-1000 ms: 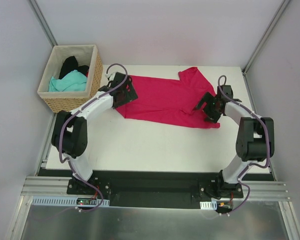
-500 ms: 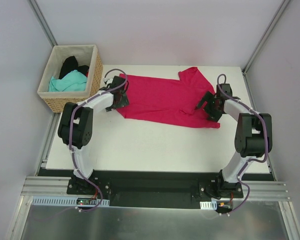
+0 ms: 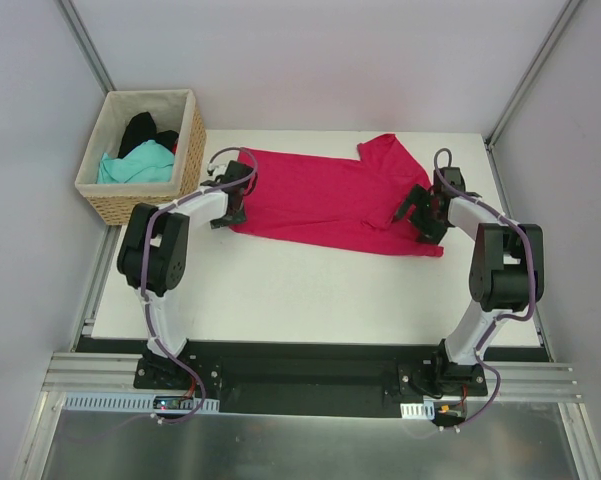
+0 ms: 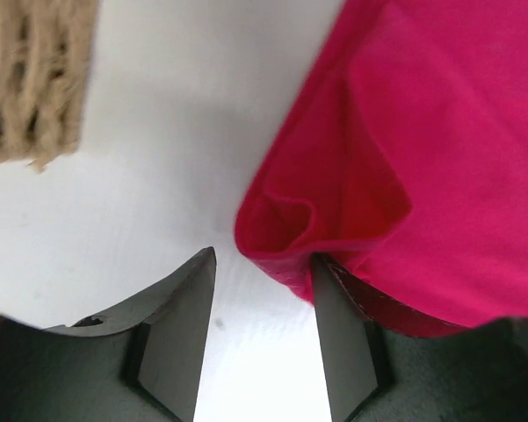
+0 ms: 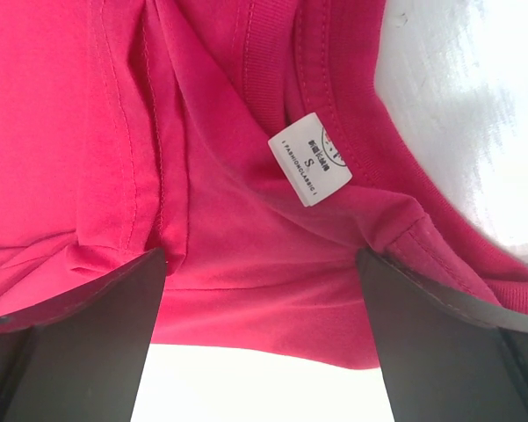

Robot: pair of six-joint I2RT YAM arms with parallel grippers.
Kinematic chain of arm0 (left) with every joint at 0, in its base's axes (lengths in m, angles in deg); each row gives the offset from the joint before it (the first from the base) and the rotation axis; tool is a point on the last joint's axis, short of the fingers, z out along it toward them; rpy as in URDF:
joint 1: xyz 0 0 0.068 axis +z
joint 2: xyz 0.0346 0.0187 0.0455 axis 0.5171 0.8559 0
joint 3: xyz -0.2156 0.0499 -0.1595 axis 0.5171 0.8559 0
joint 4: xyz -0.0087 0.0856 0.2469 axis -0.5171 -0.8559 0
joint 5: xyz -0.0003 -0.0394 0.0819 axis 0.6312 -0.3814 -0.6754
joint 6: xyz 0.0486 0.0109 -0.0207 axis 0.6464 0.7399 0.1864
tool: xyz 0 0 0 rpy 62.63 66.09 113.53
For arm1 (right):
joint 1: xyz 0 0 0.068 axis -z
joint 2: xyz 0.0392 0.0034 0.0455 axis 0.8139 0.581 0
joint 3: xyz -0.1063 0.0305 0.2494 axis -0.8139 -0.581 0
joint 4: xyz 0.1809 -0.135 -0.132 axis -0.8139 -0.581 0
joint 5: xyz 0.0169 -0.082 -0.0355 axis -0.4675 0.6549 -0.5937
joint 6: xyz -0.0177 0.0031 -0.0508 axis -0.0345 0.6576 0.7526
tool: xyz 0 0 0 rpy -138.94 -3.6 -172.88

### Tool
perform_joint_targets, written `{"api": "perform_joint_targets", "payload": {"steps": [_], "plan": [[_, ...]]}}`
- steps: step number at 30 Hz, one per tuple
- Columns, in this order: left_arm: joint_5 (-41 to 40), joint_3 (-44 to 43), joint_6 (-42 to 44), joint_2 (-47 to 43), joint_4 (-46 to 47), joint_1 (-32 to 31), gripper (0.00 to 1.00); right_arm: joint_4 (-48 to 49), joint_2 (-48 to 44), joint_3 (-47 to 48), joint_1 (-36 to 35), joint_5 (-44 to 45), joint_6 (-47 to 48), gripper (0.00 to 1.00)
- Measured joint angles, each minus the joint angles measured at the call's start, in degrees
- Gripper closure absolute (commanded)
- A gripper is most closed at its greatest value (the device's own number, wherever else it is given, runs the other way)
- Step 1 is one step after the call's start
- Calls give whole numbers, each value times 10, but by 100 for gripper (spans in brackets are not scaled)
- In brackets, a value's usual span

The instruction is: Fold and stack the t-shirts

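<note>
A crimson-pink t-shirt (image 3: 320,195) lies spread across the back of the table. My left gripper (image 3: 232,203) is at its left edge. In the left wrist view the left gripper (image 4: 264,264) stands half open. The shirt's bunched hem corner (image 4: 285,233) sits just at the fingertips, and the cloth drapes over the right finger (image 4: 347,343). My right gripper (image 3: 420,215) hovers over the shirt's collar end. In its wrist view the right gripper (image 5: 262,281) is wide open around the neck area, below the white label (image 5: 309,158). A teal t-shirt (image 3: 135,165) and a black one (image 3: 142,130) lie in the basket.
The wicker basket (image 3: 191,150) stands at the table's back left corner, close to my left gripper; its woven wall (image 4: 31,79) shows in the left wrist view. Bare white table (image 3: 310,290) stretches in front of the shirt. Frame posts rise at both back corners.
My left gripper slid left to the shirt's left hem corner and its jaws narrowed. The hem there has bunched slightly. The right gripper has barely moved and stays wide open.
</note>
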Motion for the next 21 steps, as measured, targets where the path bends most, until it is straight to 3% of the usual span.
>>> {"api": "perform_joint_targets", "payload": {"steps": [4,7,10,15,21], "plan": [[-20,33,-7,-27,-7,6,51,-3,1,1,1,3,7,6],[-29,49,-18,-61,-15,10,39,-4,2,2,1,6,13,6],[-29,55,-30,-105,-22,8,35,-4,2,2,1,7,14,6],[-25,29,-38,-151,-22,-15,37,-5,2,3,1,6,14,6],[9,-10,-58,-89,-5,-40,40,-6,3,5,1,6,14,6]]}}
